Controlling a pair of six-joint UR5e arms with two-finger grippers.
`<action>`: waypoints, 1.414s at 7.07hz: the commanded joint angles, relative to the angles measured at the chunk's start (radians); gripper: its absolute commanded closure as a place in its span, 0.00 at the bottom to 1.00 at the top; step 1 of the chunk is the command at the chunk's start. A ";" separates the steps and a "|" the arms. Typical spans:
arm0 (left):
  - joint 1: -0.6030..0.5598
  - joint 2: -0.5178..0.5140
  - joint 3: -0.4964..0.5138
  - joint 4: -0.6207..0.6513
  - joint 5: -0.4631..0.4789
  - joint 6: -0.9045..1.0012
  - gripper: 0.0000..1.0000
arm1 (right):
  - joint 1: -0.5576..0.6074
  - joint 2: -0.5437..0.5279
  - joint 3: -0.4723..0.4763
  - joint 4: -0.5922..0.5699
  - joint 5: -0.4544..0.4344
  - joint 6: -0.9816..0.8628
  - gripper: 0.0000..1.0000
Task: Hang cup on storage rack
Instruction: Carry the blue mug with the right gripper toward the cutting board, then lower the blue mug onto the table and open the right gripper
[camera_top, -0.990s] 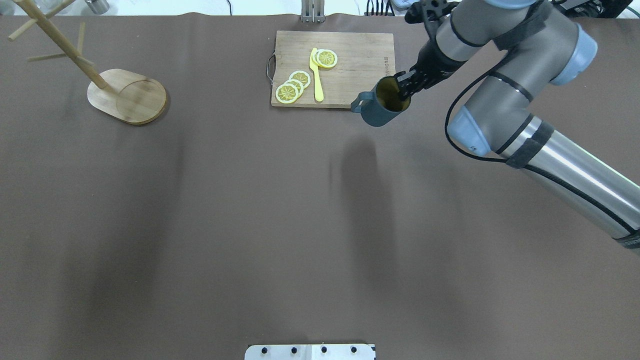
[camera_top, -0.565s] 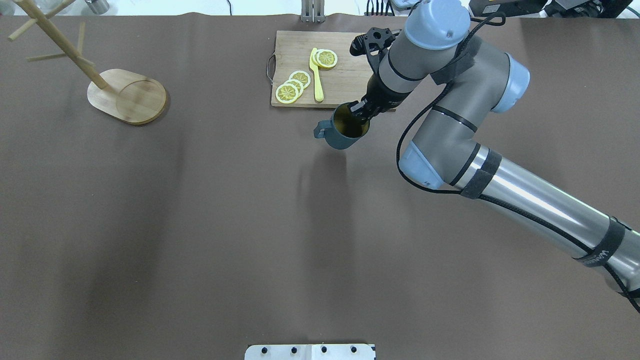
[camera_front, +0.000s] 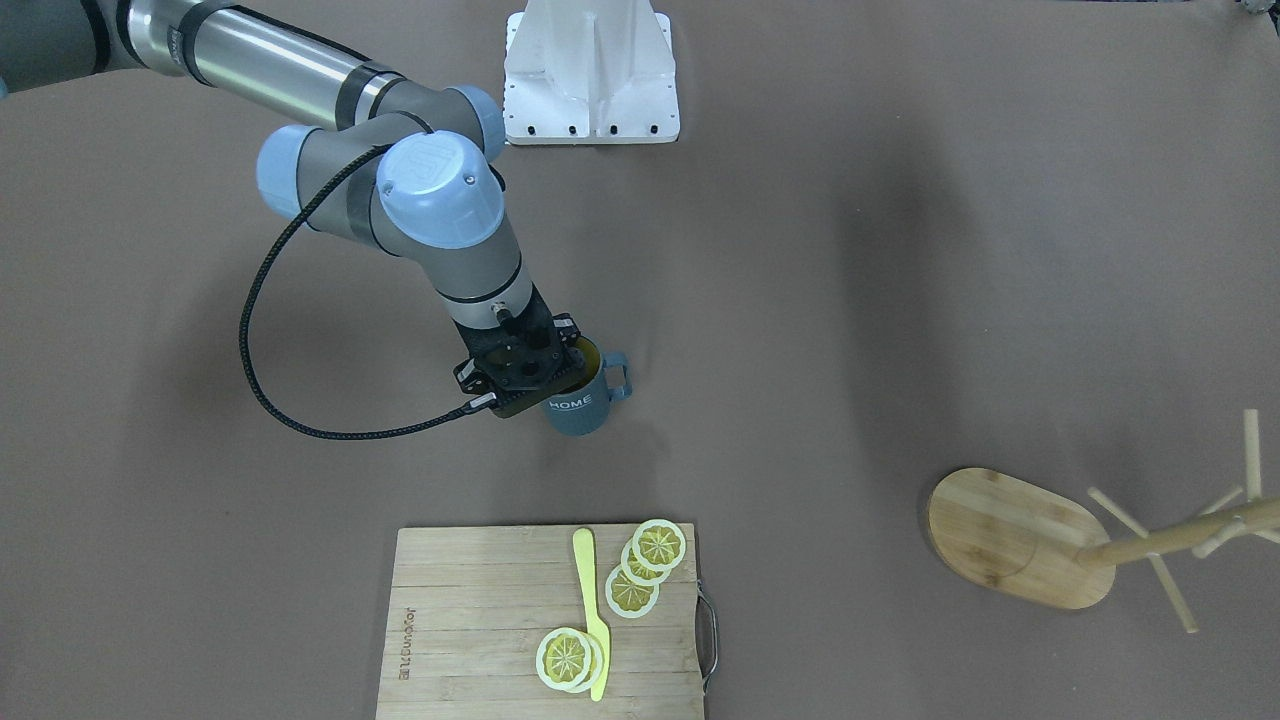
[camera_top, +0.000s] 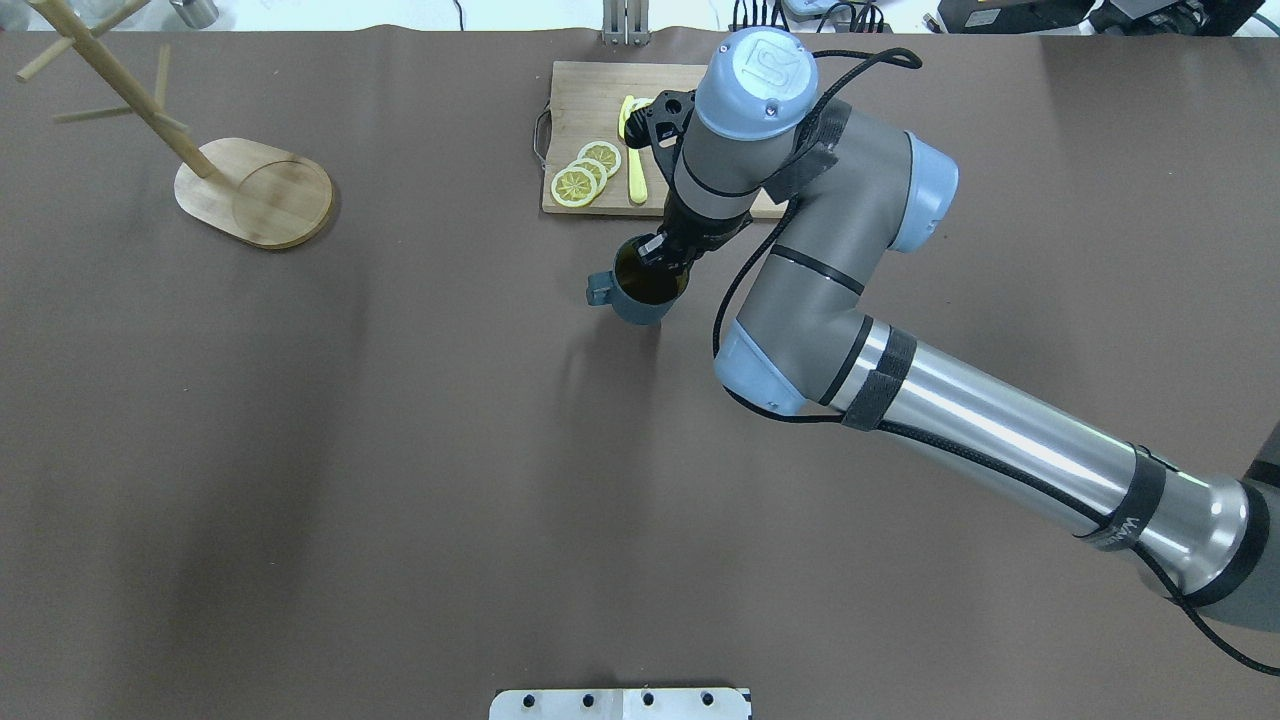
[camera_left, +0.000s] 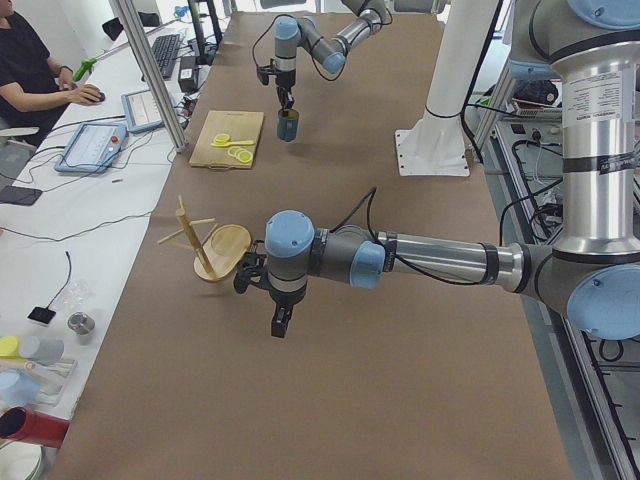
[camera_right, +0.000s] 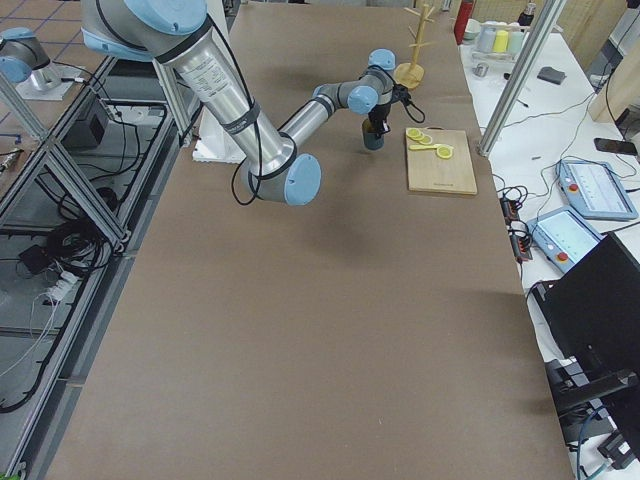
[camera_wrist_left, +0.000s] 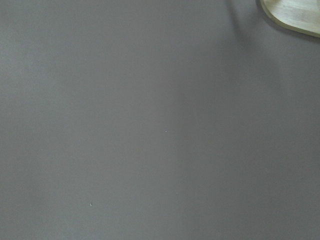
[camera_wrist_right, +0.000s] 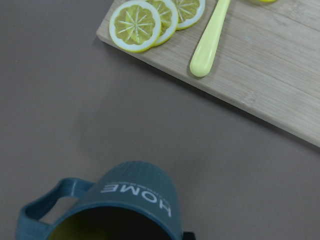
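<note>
The cup (camera_top: 636, 292) is a dark blue-grey mug with white "HOME" lettering and a yellowish inside. My right gripper (camera_top: 664, 258) is shut on its rim and holds it upright above the table, just in front of the cutting board. The handle points toward the rack's side. The cup also shows in the front view (camera_front: 578, 408) and the right wrist view (camera_wrist_right: 132, 200). The storage rack (camera_top: 255, 190) stands far off at the back left, with nothing on its pegs. My left gripper (camera_left: 280, 322) shows only in the exterior left view, near the rack; I cannot tell whether it is open.
A wooden cutting board (camera_top: 590, 95) at the back middle holds lemon slices (camera_top: 585, 172) and a yellow knife (camera_top: 636, 170). The rack's base edge (camera_wrist_left: 295, 15) shows in the left wrist view. A white mount (camera_front: 590, 70) sits at the robot's side.
My right arm has carried the cup leftward and toward the robot, from the board's right corner to the open table before the board. The rack has not moved.
</note>
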 joint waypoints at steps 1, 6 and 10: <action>0.000 -0.001 0.007 -0.001 0.000 0.001 0.02 | -0.023 0.032 -0.044 -0.004 -0.024 -0.001 1.00; 0.000 -0.009 -0.100 0.005 -0.009 -0.005 0.02 | -0.014 0.077 -0.060 0.053 -0.012 0.121 0.00; 0.100 -0.072 -0.265 -0.324 -0.167 -0.217 0.02 | 0.223 0.022 -0.049 0.045 0.281 0.146 0.00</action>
